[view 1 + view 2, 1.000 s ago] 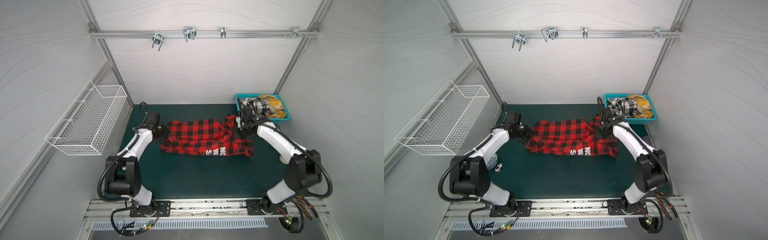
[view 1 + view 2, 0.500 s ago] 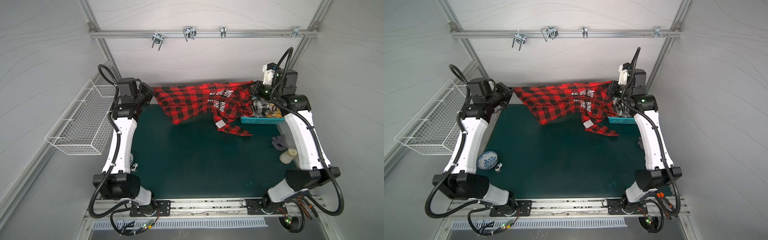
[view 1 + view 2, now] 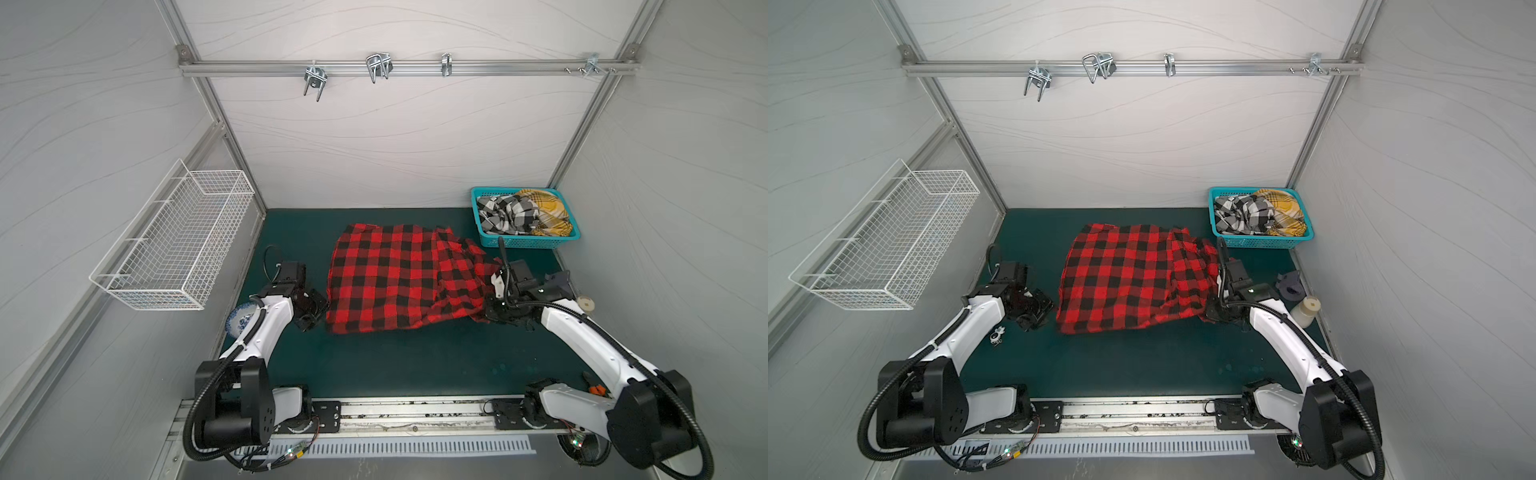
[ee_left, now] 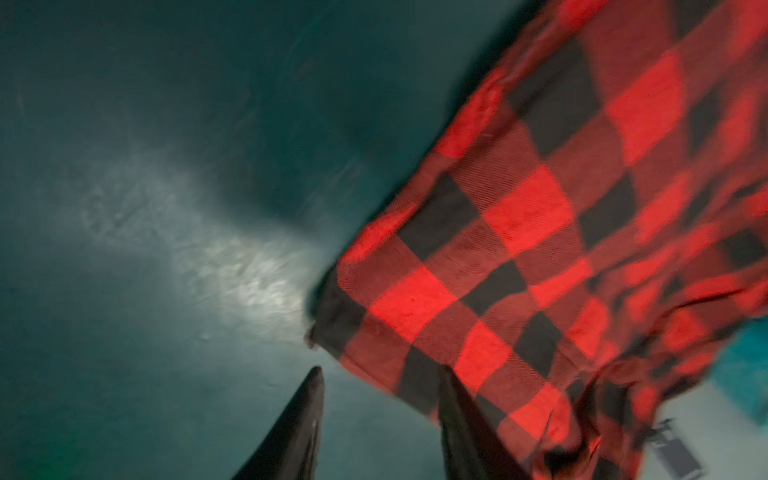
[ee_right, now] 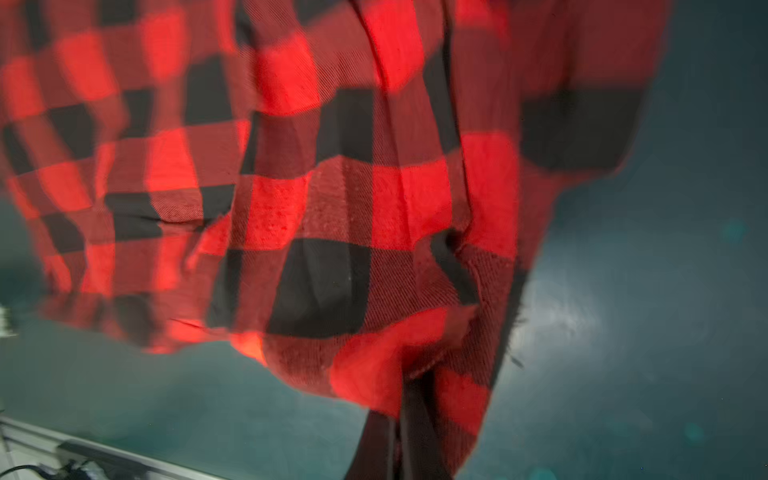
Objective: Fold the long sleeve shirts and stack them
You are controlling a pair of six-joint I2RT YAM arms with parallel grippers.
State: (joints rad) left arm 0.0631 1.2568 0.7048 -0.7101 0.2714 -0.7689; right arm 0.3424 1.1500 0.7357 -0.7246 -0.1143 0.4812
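Finding: left gripper [image 4: 380,370] spread, empty; right gripper [image 3: 490,309] clamps the red-and-black buffalo-check cloth shirt [image 3: 395,282]. Risk: one-sided pull could bunch it.

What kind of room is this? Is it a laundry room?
It looks like a robot testing booth, not a home: white walls on a metal frame, two robot arms bolted beside a green table, and a red checked shirt plus a basket of shirts to fold.
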